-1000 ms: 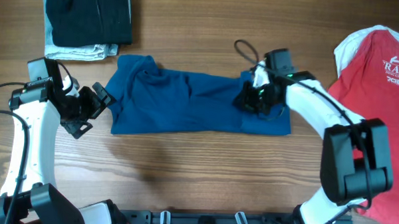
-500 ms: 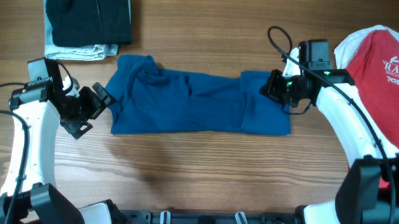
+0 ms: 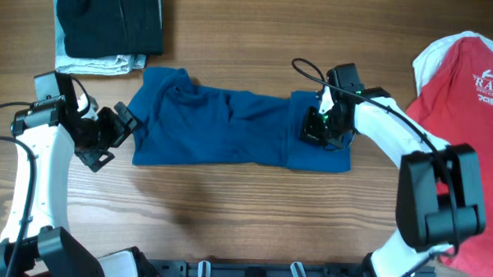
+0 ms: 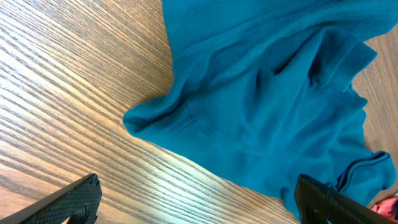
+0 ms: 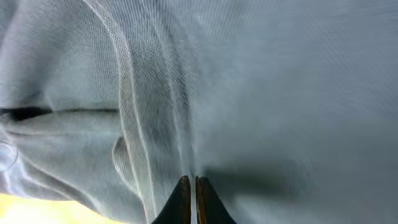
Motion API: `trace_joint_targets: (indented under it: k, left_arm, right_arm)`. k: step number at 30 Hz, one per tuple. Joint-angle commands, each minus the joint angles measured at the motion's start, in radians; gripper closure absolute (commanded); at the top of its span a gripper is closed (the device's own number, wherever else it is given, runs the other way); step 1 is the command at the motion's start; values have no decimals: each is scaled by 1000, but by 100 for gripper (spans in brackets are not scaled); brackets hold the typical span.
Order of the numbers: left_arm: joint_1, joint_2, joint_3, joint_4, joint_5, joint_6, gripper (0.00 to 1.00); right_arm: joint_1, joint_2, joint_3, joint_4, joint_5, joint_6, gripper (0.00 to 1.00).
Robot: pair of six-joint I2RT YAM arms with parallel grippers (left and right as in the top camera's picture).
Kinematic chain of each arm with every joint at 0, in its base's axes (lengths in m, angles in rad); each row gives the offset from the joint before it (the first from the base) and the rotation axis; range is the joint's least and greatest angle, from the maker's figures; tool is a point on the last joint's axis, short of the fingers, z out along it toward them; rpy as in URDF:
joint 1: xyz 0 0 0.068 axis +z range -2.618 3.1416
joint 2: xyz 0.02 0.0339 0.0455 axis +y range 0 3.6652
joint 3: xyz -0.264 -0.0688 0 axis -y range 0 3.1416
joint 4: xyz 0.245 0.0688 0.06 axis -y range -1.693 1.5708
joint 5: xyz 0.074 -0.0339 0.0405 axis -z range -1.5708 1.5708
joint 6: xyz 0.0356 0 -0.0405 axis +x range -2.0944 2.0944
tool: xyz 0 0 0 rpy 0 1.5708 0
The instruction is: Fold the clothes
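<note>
A light brown wooden table (image 3: 227,220) carries everything. Across its middle lies the dark blue short-sleeved shirt (image 3: 222,129), stretched out sideways as a long band. Its lower edge runs nearly straight, its left end is bunched and wrinkled, and a vertical fold edge crosses it near the right end. Bare wood shows all along below the blue shirt, above it to the right, and in a strip between it and the next garment.

Right of the blue shirt, well apart, lies a red cloth T-shirt (image 3: 460,138) with white chest lettering (image 3: 484,81). The letters "RA" can be read before the frame edge cuts the word, and the smaller lines under it are too small to make out. A white cloth garment (image 3: 434,50) shows along its upper left edge.

Above the blue shirt's left end sits a folded black cloth garment (image 3: 111,19), on top of a folded pale grey one (image 3: 97,63).

The right gripper (image 3: 317,129) is down on the blue shirt's right part. In the right wrist view its fingertips (image 5: 185,202) are pressed together, holding nothing, against the blue cloth (image 5: 249,93).

The left gripper (image 3: 120,136) is at the blue shirt's left edge, spread wide and holding nothing. The left wrist view shows the left-hand tip over bare wood and the right-hand tip over the blue cloth.
</note>
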State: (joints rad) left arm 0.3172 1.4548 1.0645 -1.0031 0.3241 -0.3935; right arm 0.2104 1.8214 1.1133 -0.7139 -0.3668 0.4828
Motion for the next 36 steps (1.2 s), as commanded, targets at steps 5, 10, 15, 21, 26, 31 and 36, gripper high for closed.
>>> trace_joint_targets:
  k: [5, 10, 15, 21, 26, 31, 36]
  left_arm:
    - [7, -9, -4, -8, 12, 20, 0]
    - [7, -9, -4, -8, 13, 20, 0]
    - [7, -9, -5, -12, 12, 20, 0]
    - [7, -9, -4, -11, 13, 20, 0]
    - [7, -9, -4, -11, 12, 20, 0]
    - [7, -9, -5, -12, 12, 20, 0]
    - [7, -9, -5, -11, 12, 20, 0]
  right_arm:
    - [-233, -149, 31, -93, 127, -157, 27]
    - [-348, -30, -21, -35, -1, -297, 18]
    - [-348, 40, -21, 22, -155, -299, 22]
    - [-285, 40, -119, 131, -233, -242, 27]
    - [-273, 40, -159, 189, -237, -207, 62]
    - [-298, 37, -111, 145, -109, -128, 96]
    - [-366, -43, 45, -105, 156, -168, 96]
